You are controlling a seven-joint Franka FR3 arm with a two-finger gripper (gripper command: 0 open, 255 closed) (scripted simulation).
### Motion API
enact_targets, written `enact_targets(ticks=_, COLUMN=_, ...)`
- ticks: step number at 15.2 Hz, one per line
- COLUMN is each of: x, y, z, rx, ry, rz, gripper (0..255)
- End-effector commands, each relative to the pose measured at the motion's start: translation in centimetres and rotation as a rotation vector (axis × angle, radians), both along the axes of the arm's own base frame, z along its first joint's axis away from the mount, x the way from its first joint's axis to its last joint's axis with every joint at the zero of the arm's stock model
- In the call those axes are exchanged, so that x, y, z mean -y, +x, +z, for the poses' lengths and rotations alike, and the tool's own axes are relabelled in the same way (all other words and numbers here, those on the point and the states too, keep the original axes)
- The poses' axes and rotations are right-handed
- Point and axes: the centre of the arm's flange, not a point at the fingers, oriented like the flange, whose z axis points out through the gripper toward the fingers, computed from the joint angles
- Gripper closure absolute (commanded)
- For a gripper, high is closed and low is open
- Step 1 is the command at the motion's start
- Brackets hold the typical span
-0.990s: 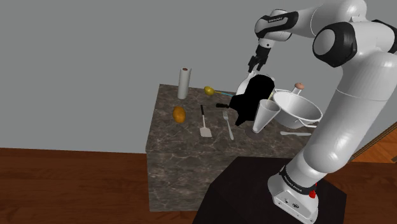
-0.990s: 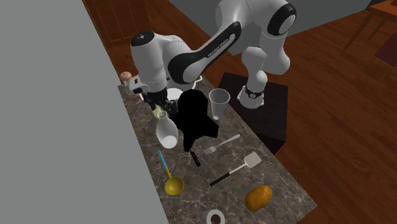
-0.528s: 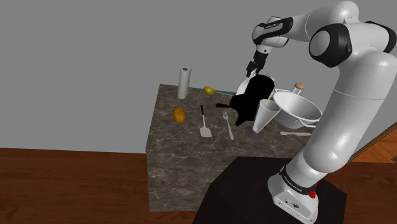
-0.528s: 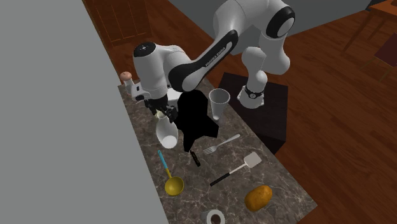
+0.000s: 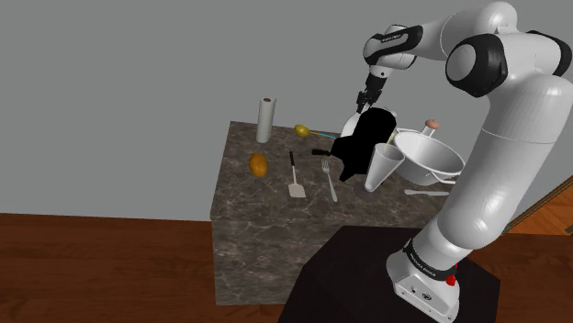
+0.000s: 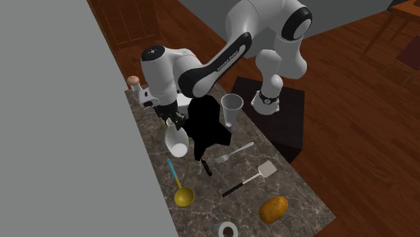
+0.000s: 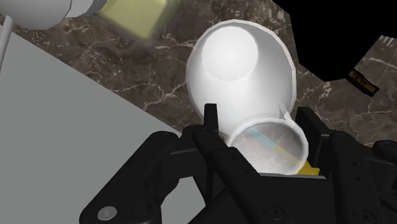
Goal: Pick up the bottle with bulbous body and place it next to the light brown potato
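Dark veined counter against a plain grey wall, wood floor below. Progress: early, grasp made and nothing else. The gripper comes down from above w/ its fingers pinching the neck of the white bulbous bottle, which looks to be sitting on the counter near the wall, just beside a flat black shape. The potato lies well apart, toward the shoulder view's left. Left to do: lift, carry across the utensils, set down beside the potato, let go (tall load held by the neck, so it may swing). Count: 1 bulbous bottle, 1 potato, 1 fork, 1 spatula, 1 gold ladle, 1 paper roll, 1 white cup, 1 white bowl.
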Motion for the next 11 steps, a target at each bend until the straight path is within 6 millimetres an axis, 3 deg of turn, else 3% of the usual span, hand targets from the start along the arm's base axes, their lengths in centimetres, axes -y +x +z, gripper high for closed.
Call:
enact_targets(ticks=1, x=0.0, y=0.0, z=0.0, rx=0.0, ry=0.0, rz=0.0, gripper=255)
enact_targets(ticks=8, x=0.0, y=0.0, z=0.0, rx=0.0, ry=0.0, rz=0.0, gripper=255)
enact_targets(ticks=11, x=0.0, y=0.0, z=1.6, rx=0.0, ry=0.0, rz=0.0, gripper=255)
